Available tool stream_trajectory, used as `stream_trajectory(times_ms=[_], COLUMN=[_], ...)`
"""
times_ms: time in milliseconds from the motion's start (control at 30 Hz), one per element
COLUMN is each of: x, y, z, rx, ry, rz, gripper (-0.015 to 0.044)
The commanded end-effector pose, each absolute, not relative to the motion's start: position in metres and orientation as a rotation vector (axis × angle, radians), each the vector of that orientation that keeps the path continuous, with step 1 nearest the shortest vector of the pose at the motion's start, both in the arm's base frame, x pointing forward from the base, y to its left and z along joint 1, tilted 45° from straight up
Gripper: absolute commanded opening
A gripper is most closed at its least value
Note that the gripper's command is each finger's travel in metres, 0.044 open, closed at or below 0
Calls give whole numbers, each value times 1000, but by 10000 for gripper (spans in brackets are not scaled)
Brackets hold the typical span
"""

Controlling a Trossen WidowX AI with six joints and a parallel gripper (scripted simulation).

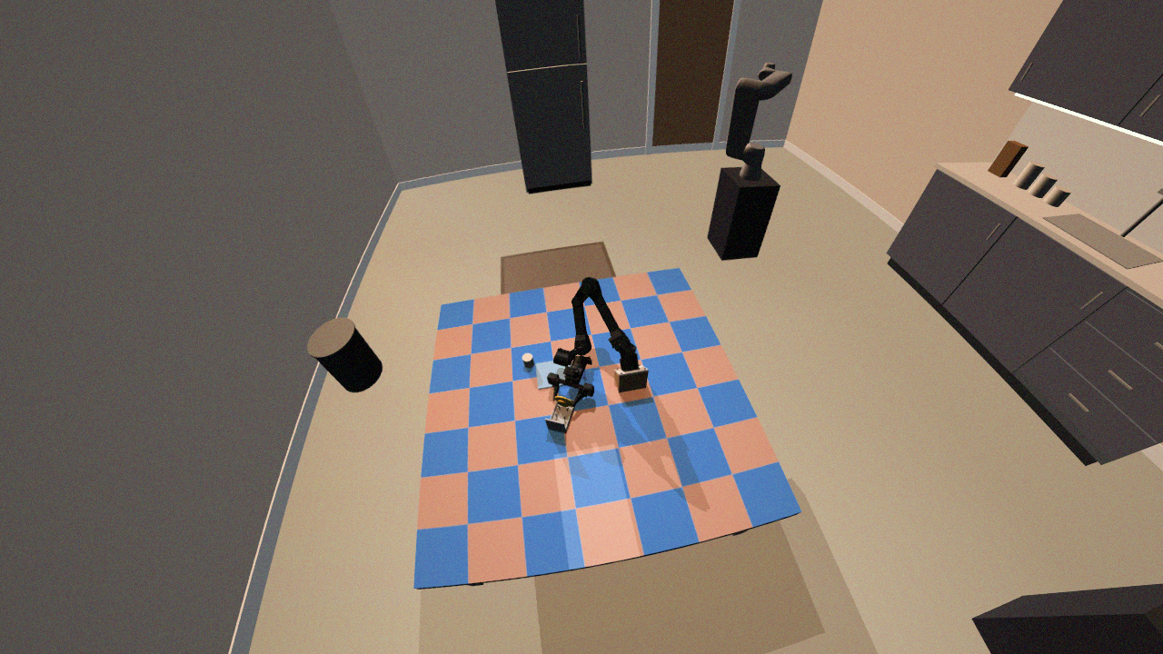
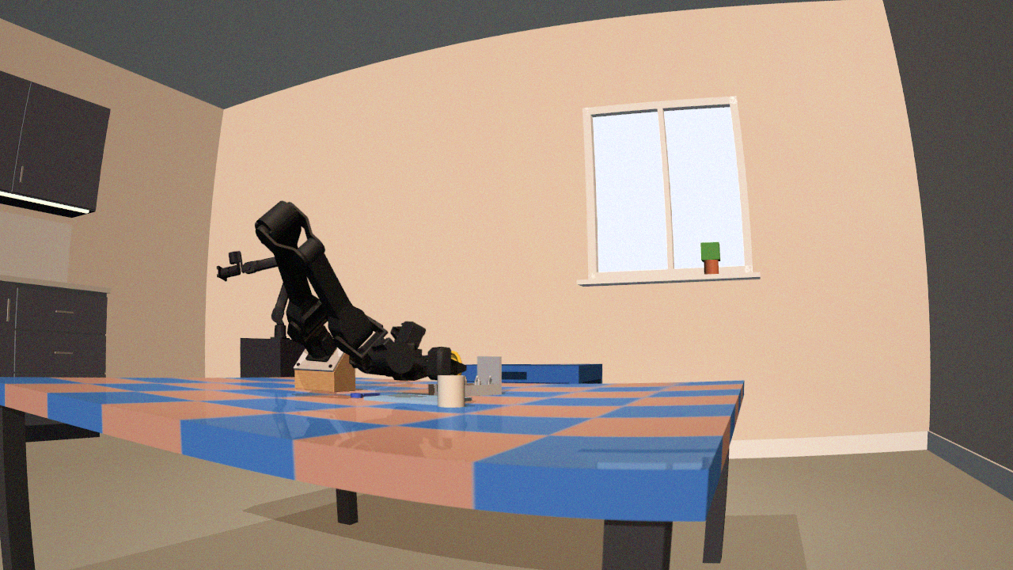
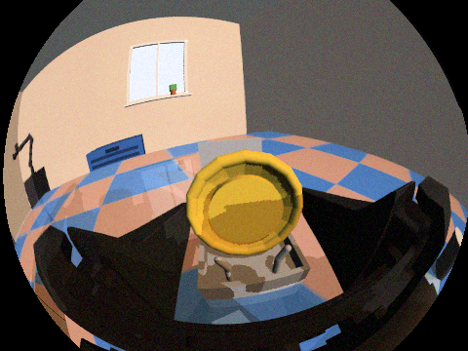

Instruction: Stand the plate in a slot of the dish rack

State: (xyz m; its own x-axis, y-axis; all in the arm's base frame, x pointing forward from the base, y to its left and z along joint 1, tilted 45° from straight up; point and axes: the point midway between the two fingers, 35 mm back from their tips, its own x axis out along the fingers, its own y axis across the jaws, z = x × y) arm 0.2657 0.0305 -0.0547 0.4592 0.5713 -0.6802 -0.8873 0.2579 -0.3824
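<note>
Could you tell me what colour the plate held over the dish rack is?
The plate is yellow, with a darker golden centre; the wrist view shows it best.

We see a glossy yellow round plate (image 3: 245, 210) centre frame, a mottled grey-brown dish rack (image 3: 253, 275) below it, black gripper fingers either side, a blue-and-salmon checkered table top (image 1: 651, 480), and a cream cylindrical cup (image 2: 451, 390) in the exterior view.
</note>
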Motion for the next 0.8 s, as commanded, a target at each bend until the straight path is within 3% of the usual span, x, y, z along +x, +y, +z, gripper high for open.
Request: stream_trajectory(times_ms=[0, 200, 467, 767], x=[266, 266, 267, 268], y=[31, 31, 37, 106], z=[-55, -55, -49, 17], rx=[-824, -824, -812, -778], ry=[452, 452, 456, 492], rz=[1036, 1036, 1042, 1077], gripper=[263, 400, 400, 400])
